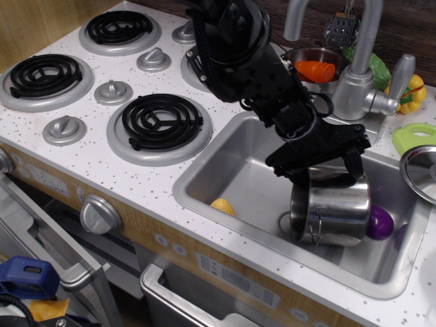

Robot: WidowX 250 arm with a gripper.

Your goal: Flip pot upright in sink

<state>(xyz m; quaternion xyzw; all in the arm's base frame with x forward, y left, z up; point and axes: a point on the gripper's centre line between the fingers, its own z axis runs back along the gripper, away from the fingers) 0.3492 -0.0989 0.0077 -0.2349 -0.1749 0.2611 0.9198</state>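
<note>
The shiny steel pot [334,214] lies on its side at the right of the sink [231,177], mouth facing left, with a loop handle facing the front. My black gripper [328,174] is right over the pot's side wall, fingers spread apart. The left finger [300,180] hangs by the pot's left rim and the right finger sits at the back right edge. The fingertips are partly hidden by the pot, so I cannot tell whether one reaches inside it.
A purple eggplant [381,221] lies behind the pot on the right, and a yellow toy [223,206] at the sink's front left. The tall faucet [357,82] stands behind. A flat steel lid [419,170] rests on the right counter, and stove burners [158,122] lie left.
</note>
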